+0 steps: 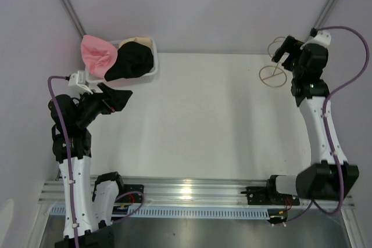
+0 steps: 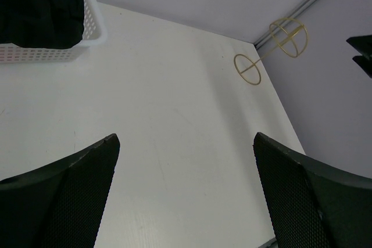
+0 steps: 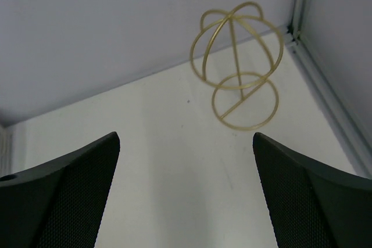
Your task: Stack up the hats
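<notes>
Hats (image 1: 131, 62) heaped in white mesh basket (image 1: 119, 82); left hand (image 2: 186, 143), right hand (image 3: 186, 143) both empty, fingers apart. Risk: grab catches two brims together, or drags basket.

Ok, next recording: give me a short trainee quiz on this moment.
1. Are the left end effector and right end effector open or shut?
2. True or false: the black hat lies in the white basket.
3. The gold wire stand is nearest to: A) the white basket, B) the left end effector, C) the right end effector.
Key: 1 open, both empty; 2 true; 3 C.
</notes>
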Controlling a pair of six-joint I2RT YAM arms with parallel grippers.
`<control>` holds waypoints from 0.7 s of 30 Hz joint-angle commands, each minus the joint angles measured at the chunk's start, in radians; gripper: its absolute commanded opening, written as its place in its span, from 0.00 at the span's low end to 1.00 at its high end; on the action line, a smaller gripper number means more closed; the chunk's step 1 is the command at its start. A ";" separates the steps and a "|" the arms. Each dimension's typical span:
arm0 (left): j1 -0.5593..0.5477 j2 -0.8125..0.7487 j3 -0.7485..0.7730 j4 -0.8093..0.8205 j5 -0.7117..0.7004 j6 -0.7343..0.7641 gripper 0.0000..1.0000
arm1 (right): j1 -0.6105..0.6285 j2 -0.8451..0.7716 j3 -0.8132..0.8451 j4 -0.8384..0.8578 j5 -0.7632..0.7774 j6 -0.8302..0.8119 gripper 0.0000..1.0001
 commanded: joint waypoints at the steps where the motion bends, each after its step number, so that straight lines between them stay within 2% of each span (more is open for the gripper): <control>1: 0.006 0.024 0.033 0.004 0.009 -0.003 0.99 | -0.042 0.201 0.215 0.031 0.113 -0.035 0.99; 3: 0.006 0.032 0.038 -0.005 0.008 -0.002 0.99 | -0.045 0.333 0.359 0.002 0.110 -0.069 1.00; 6: 0.004 0.045 0.049 -0.014 0.003 0.001 0.99 | -0.047 0.462 0.475 -0.043 0.101 -0.083 0.99; 10: 0.006 0.064 0.063 -0.037 -0.026 0.010 0.99 | -0.047 0.575 0.630 -0.107 0.048 -0.035 0.99; 15: 0.010 0.071 0.066 -0.053 -0.057 -0.003 0.99 | -0.022 0.648 0.645 -0.138 0.133 0.124 0.99; 17: 0.013 0.073 0.072 -0.067 -0.070 -0.003 0.99 | -0.001 0.678 0.642 -0.132 0.213 0.140 0.99; 21: 0.017 0.076 0.072 -0.068 -0.059 -0.002 0.99 | 0.013 0.724 0.661 -0.143 0.232 0.126 0.99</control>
